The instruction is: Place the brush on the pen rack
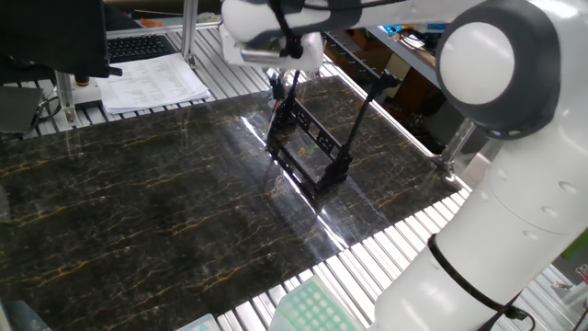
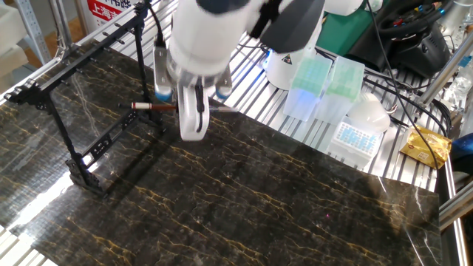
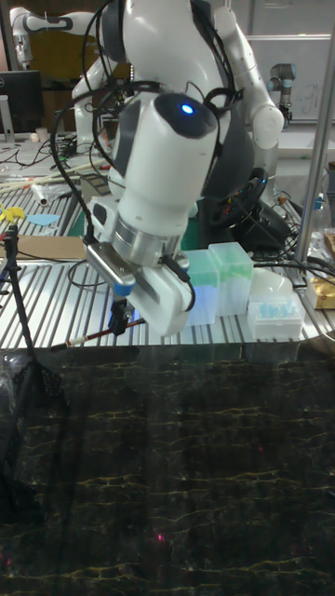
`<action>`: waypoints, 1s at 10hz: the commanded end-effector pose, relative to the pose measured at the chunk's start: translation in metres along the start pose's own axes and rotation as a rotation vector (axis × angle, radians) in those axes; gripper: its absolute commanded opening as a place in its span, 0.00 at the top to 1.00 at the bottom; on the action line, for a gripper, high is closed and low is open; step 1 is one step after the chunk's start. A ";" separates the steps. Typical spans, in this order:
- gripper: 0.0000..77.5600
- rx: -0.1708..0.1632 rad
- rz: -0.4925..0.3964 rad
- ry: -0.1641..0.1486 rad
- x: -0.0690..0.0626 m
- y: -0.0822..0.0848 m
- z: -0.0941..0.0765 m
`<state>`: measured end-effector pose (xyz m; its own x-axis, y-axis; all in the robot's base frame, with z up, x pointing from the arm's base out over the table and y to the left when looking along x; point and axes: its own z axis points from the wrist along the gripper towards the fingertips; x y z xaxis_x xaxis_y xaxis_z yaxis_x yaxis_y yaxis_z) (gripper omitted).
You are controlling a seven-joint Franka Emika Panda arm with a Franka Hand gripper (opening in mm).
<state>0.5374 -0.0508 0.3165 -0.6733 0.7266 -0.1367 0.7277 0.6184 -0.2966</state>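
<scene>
The brush (image 2: 157,106) is a thin stick with a reddish-brown section, held level above the dark marble tabletop. My gripper (image 2: 192,112) is shut on its middle, and both ends stick out sideways. The pen rack (image 2: 83,174), a black open frame of thin bars, stands to the left, and the brush's red end reaches over its near lower frame. In one fixed view my gripper (image 1: 278,85) hangs just above the pen rack (image 1: 312,138). The tall fixed view shows the brush (image 3: 93,336) jutting left from my gripper (image 3: 123,319), toward the pen rack (image 3: 20,307) at the picture's left edge.
Green pipette tip boxes (image 2: 312,81) and a clear tip box (image 2: 356,137) sit on the slatted bench behind the marble top. A yellow packet (image 2: 425,146) lies at the far right. Papers (image 1: 152,83) and a keyboard (image 1: 138,44) lie beyond the pen rack's side.
</scene>
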 end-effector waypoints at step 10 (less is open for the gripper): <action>0.99 0.108 0.212 0.009 0.005 -0.030 -0.038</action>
<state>0.5177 -0.0479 0.3581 -0.5446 0.8197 -0.1774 0.8119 0.4624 -0.3563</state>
